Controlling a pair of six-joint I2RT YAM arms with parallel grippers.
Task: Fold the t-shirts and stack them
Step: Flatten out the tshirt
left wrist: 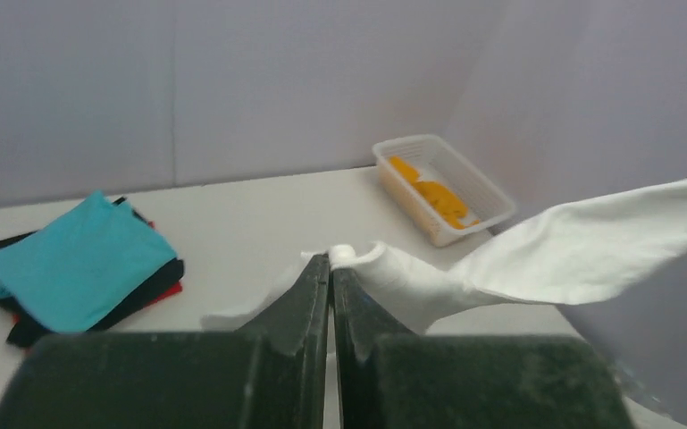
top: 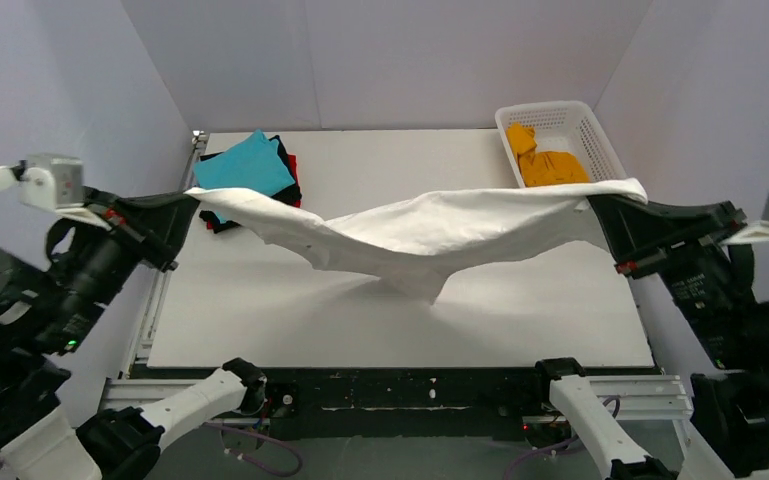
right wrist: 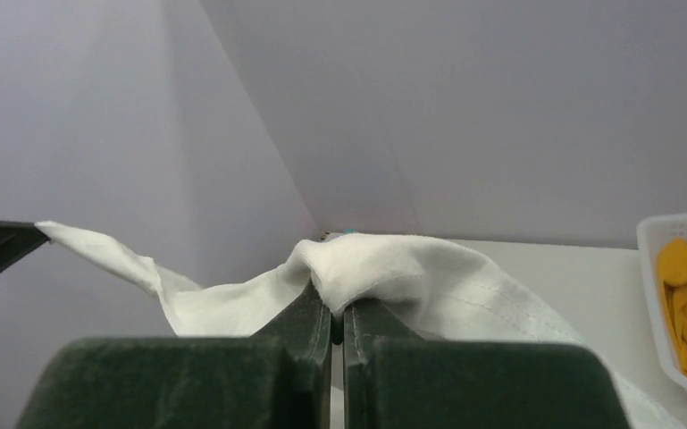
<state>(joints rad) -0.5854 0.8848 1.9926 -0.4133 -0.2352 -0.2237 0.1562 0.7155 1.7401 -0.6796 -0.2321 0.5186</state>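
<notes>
From above, the white t-shirt (top: 430,235) hangs stretched in the air between the two arms. The left gripper (top: 188,200) pinches one end and the right gripper (top: 600,205) the other. Its middle sags low over the table (top: 360,330); I cannot tell whether the lowest fold touches. At far left the teal t-shirt (top: 250,165) tops the pile (top: 290,182). At far right the basket (top: 508,112) holds the orange t-shirt (top: 545,162).

In the left wrist view, the left gripper (left wrist: 330,264) is closed tight on a small curl of the white t-shirt (left wrist: 572,250), with little cloth between the fingers.

In the right wrist view, the right gripper (right wrist: 335,308) is likewise clamped on a bunched edge of the white t-shirt (right wrist: 411,268).

Both holds look thin, so a harder pull could slip a corner free and drop that side. A dragging belly could crease unevenly. The ends hang near the pile and the basket, so a careless lowering might snag either.
</notes>
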